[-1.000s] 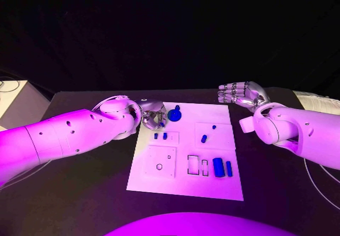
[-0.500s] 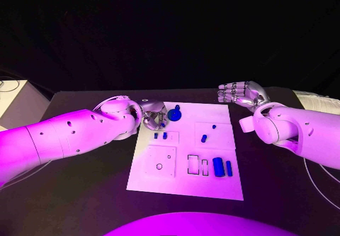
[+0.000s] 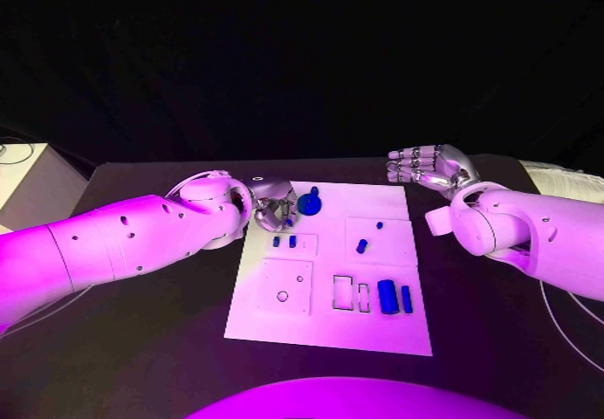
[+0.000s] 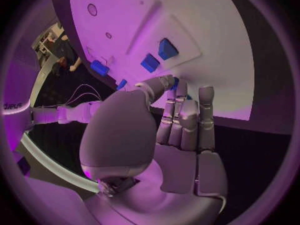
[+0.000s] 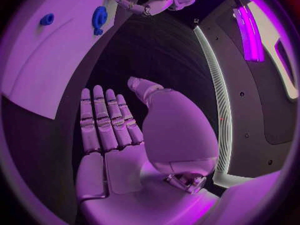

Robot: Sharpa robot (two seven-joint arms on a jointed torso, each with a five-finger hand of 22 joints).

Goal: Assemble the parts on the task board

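The white task board (image 3: 330, 327) lies mid-table. A round blue part (image 3: 310, 204) with a short stem rests near its far left corner, also seen as the round blue part (image 5: 99, 19). Two small blue parts (image 3: 284, 241) stand in a left block; these are the small blue parts (image 4: 159, 55). More blue parts (image 3: 362, 246) sit in the middle, and two long ones (image 3: 395, 298) at the near right. My left hand (image 3: 268, 210) hovers at the board's far left edge beside the round part, fingers (image 4: 187, 120) straight, thumb bent in, holding a small blue part. My right hand (image 3: 429, 168) is open above the far right corner.
The board (image 5: 44, 65) has empty rectangular slots (image 3: 351, 293) and a square block with a hole (image 3: 284, 288). Black table (image 3: 151, 349) surrounds the board. A pale box (image 3: 28, 179) stands off the table's far left.
My left hand's fingers have stayed at the board's left edge. The round blue part and the right hand have not moved.
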